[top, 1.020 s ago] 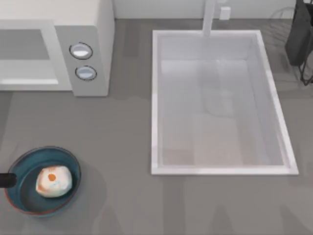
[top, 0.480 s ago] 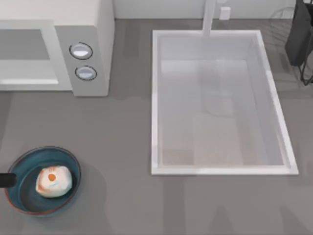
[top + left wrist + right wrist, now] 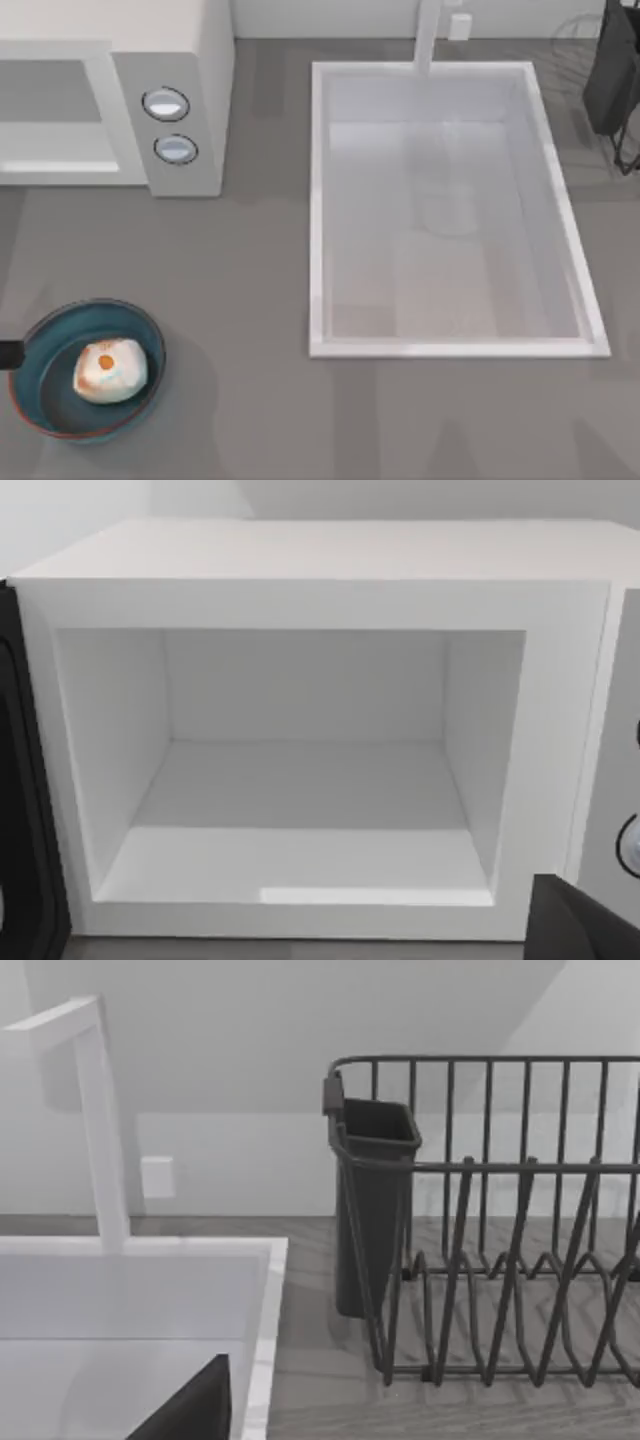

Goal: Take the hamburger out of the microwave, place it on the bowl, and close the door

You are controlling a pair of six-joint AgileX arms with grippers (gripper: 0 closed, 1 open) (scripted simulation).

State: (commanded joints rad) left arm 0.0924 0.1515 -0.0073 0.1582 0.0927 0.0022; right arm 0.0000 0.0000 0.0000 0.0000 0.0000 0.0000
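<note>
The hamburger lies inside the teal bowl near the table's front left corner. A black part of my left gripper pokes in at the left edge, touching the bowl's rim. The off-white microwave stands at the back left with its two dials. In the left wrist view its cavity is empty, and the open door shows as a dark edge beside it. A dark part of the left gripper sits in that view's corner. The right wrist view has a dark part of my right gripper.
A white rectangular sink with a faucet takes up the middle and right of the table. A dark wire dish rack with a cutlery cup stands at the back right. Bare grey counter lies between bowl and sink.
The black part of my left gripper has drawn back slightly toward the left edge beside the bowl. The hamburger, the bowl and the microwave have not moved.
</note>
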